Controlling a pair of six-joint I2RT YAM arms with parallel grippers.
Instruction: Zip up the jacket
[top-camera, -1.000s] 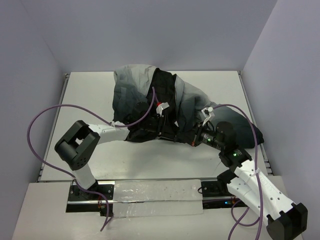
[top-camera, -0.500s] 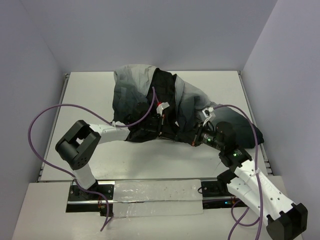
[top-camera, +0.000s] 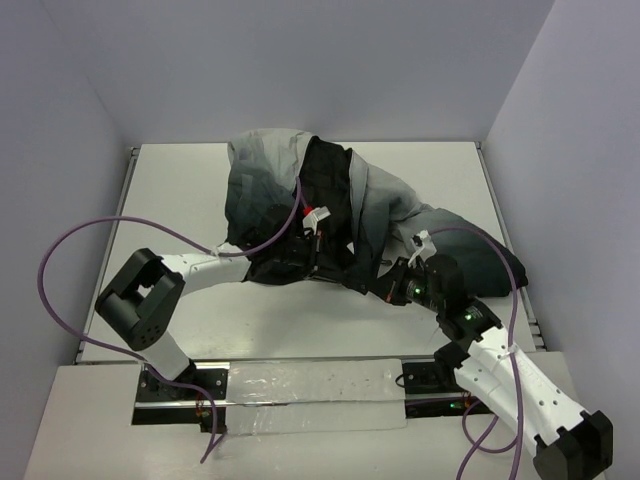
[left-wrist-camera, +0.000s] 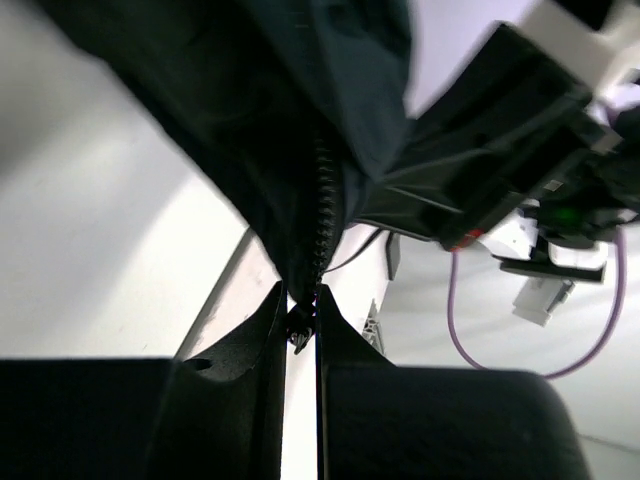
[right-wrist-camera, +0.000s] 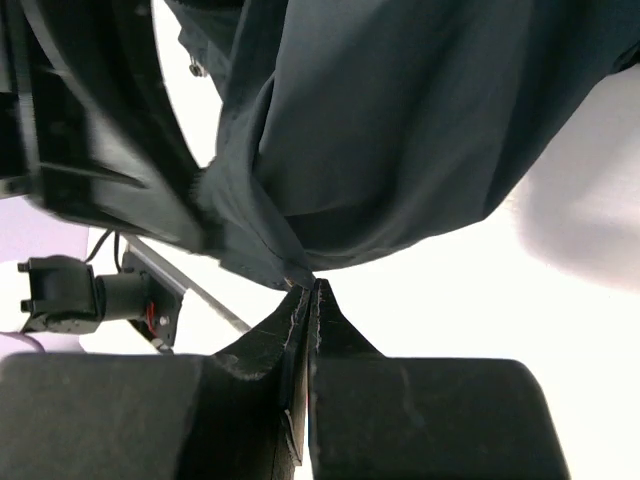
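Note:
The jacket (top-camera: 290, 190) lies bunched on the white table (top-camera: 180, 190), light grey fading to charcoal, its black lining showing. My left gripper (top-camera: 335, 268) is at its near hem. In the left wrist view the left gripper (left-wrist-camera: 300, 292) is shut on the zipper pull (left-wrist-camera: 299, 325) at the bottom of the dark zipper (left-wrist-camera: 323, 200). My right gripper (top-camera: 386, 286) is just right of it. In the right wrist view the right gripper (right-wrist-camera: 311, 284) is shut on the hem of the jacket (right-wrist-camera: 400, 120), pinching a fold of dark fabric. The two grippers are close together.
Purple cables (top-camera: 70, 250) loop off both arms over the left and right of the table. A clear plastic sheet (top-camera: 310, 390) lies along the near edge between the arm bases. Walls close in the table at the back and both sides.
The right gripper has drawn nearer and lower with the hem in it. The left arm's elbow has swung left and nearer, while its gripper stays at the zipper bottom.

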